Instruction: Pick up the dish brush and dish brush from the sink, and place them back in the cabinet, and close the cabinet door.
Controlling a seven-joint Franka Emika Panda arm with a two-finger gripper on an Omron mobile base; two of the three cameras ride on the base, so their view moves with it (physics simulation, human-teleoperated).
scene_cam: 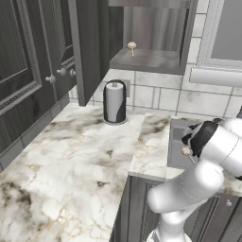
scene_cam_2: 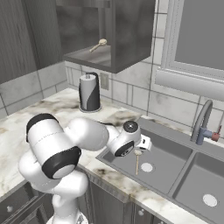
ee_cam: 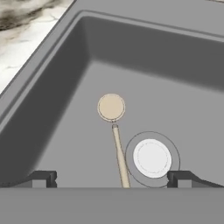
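A: What's in the dark grey rectangular recessed sink [ee_cam: 65,113]?

B: One small tan wooden dish brush w/ round knob head [ee_cam: 111,107], lying on the basin floor just beside the white round drain disc [ee_cam: 152,158]. Nothing else in that basin. 2nd basin to the right w/ its own drain, grey curved faucet [scene_cam_2: 202,120] behind.

A: And the dark grey wood-grain wall cabinet [scene_cam: 146,59]?

B: Tall dark grey cabinet door w/ raised panel [scene_cam: 90,47] stands open. The other tan wooden brush [scene_cam: 132,47] sits on the shelf inside.

A: Which way does the sink brush point?

B: In the hand view the long axis runs from the head, farther off, to the thin handle, which comes toward the cam and passes under the frame's bottom between the tips. Right base view: head near the tool [scene_cam_2: 139,148], handle toward the basin front.

A: Tool state?

B: Fingers [ee_cam: 43,178] spread wide, either side of the handle, pinching nothing. It hangs over the sink.

A: Surroundings?

B: White-brown marble desk [scene_cam: 71,165], black-and-white paper-towel roll on a stand [scene_cam: 114,101], pale tiled wall, window frame above the sink.
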